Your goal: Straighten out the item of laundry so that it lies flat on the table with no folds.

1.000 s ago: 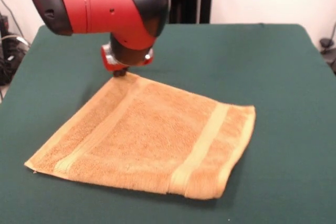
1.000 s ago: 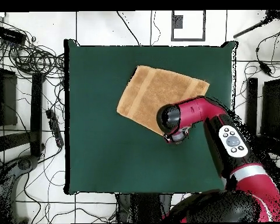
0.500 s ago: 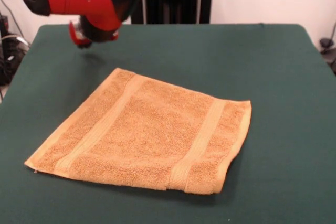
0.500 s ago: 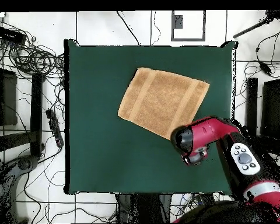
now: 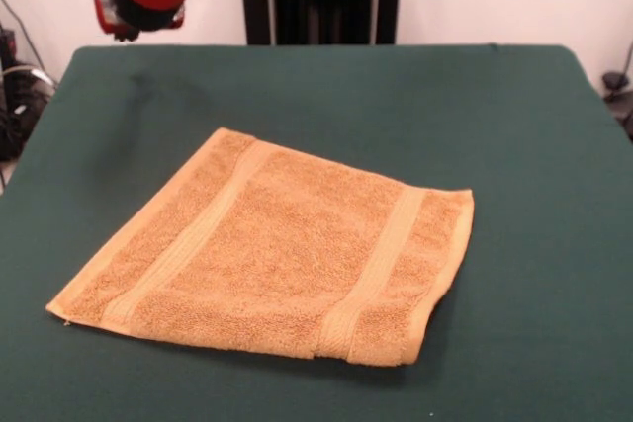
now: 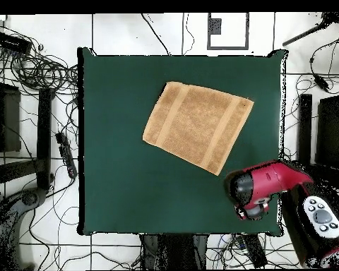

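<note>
The orange-tan towel (image 5: 272, 254) is lying spread flat on the dark green table (image 5: 514, 145), turned at an angle to the table's edges, with two paler bands running across it. In the overhead view the towel (image 6: 198, 127) is sitting above the table's centre, toward 1 o'clock, with bare felt (image 6: 130, 183) all round it. No fold is showing, though its edge at 5 o'clock in the front view is looking slightly thick. The gripper (image 5: 127, 27) is hanging apart from the towel, at 10 o'clock in the front view; overhead, the gripper (image 6: 253, 210) is hovering at the table's 5 o'clock corner. Whether its pincer is released or clenched, I cannot tell.
</note>
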